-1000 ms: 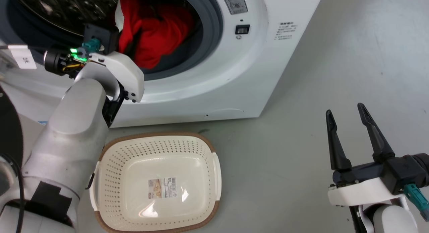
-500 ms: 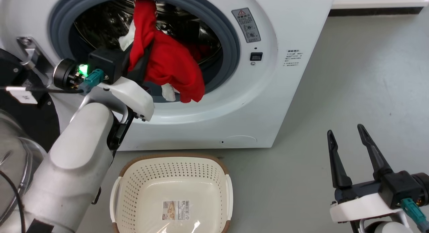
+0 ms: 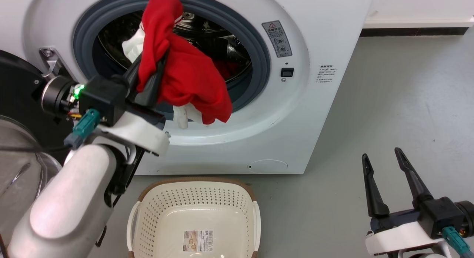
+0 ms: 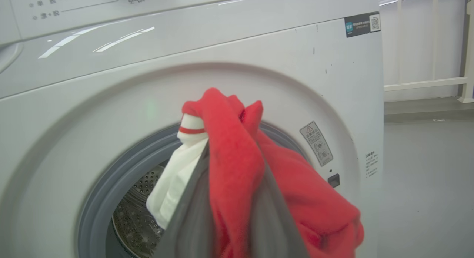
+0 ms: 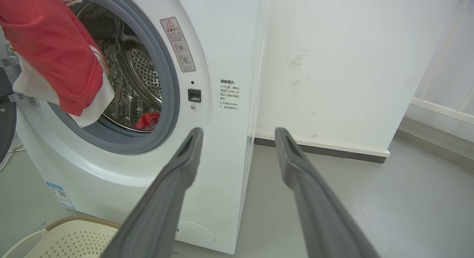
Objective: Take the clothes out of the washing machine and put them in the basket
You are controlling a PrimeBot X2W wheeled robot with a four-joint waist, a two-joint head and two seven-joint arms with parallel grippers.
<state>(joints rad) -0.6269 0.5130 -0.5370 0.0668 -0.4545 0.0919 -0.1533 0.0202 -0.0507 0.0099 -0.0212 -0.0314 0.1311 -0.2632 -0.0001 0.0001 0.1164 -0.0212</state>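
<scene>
White sheet metal of the washing machine (image 3: 333, 113) stood just behind the left gripper (image 3: 152, 74), its round opening facing that gripper and its black-rimmed door (image 3: 16, 76) swung open beside the gripper's wrist. Grey floor (image 3: 389, 83) lay beneath both grippers. Well below the left gripper, on the floor before the machine, sat the cream basket (image 3: 192, 197), a paper label (image 3: 198, 238) showing on its bare bottom. The left gripper's two dark fingers were closed on a red garment (image 3: 189, 80). Bunched fabric rose above the fingertips, and the bulk hung past them on the side toward the right gripper, draped in front of the grey gasket (image 3: 259, 65) and apart from the basket. A white panel (image 3: 133, 46) of the garment showed on the fingers' other side. The right gripper (image 3: 381, 154) hung low over the floor, well apart from the left gripper, the machine and the basket, its fingers spread open around nothing. Beyond its fingertips, in the right wrist view, a smaller piece of red cloth (image 5: 148, 121) lay at the bottom of the drum.
</scene>
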